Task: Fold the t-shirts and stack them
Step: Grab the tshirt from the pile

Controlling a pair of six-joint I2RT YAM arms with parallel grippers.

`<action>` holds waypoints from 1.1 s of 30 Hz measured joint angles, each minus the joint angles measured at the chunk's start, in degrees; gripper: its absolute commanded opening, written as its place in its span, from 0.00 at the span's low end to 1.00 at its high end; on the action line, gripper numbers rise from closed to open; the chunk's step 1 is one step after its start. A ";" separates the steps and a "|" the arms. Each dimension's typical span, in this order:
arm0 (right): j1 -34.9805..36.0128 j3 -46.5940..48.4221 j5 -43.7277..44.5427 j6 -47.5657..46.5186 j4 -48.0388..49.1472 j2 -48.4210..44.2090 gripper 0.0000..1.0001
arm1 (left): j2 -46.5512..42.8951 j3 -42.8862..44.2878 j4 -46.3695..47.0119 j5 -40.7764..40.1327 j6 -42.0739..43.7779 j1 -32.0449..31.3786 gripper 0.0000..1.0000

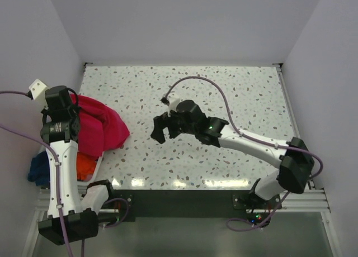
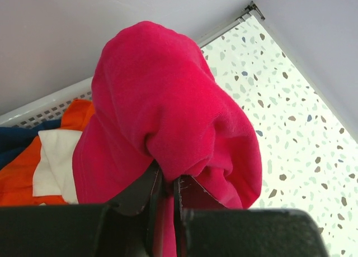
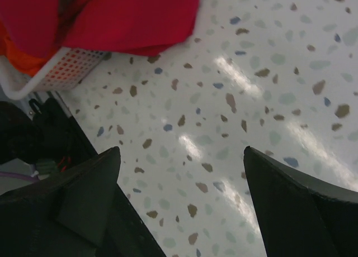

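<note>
My left gripper (image 2: 166, 181) is shut on a fold of the crimson red t-shirt (image 2: 162, 106), which hangs bunched from it. In the top view the left gripper (image 1: 71, 113) holds the red shirt (image 1: 106, 125) over the table's left edge, the cloth draping onto the table. The orange shirt (image 2: 22, 173), cream white shirt (image 2: 56, 162) and dark blue shirt (image 2: 14, 138) lie in a white basket (image 2: 50, 106) below. My right gripper (image 1: 161, 128) is open and empty above mid-table; its fingers (image 3: 78, 195) frame bare tabletop, with the red shirt (image 3: 123, 17) at top left.
The white mesh basket (image 3: 61, 72) sits at the table's left edge (image 1: 84, 176). White walls enclose the speckled table (image 1: 224, 100) at back and sides. A purple cable (image 1: 212, 86) loops over the right arm.
</note>
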 measured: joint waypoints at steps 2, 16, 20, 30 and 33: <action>2.01 4.81 -0.92 -0.46 4.46 6.05 0.93 | -0.02 -0.07 0.09 0.85 0.11 0.00 0.10; 11.28 27.08 -0.39 -4.31 22.21 36.06 0.90 | -0.26 -2.01 2.03 8.66 0.94 0.00 0.09; 11.69 29.90 -0.59 -3.91 23.54 38.23 0.89 | -0.26 -2.01 2.12 9.49 0.94 0.00 0.09; 11.74 36.00 -2.47 -0.68 26.27 43.06 0.85 | -0.28 -2.01 2.10 10.14 0.92 0.00 0.10; 11.74 36.02 -3.34 0.48 26.29 43.87 0.84 | -0.37 -2.01 2.05 10.14 0.92 0.00 0.10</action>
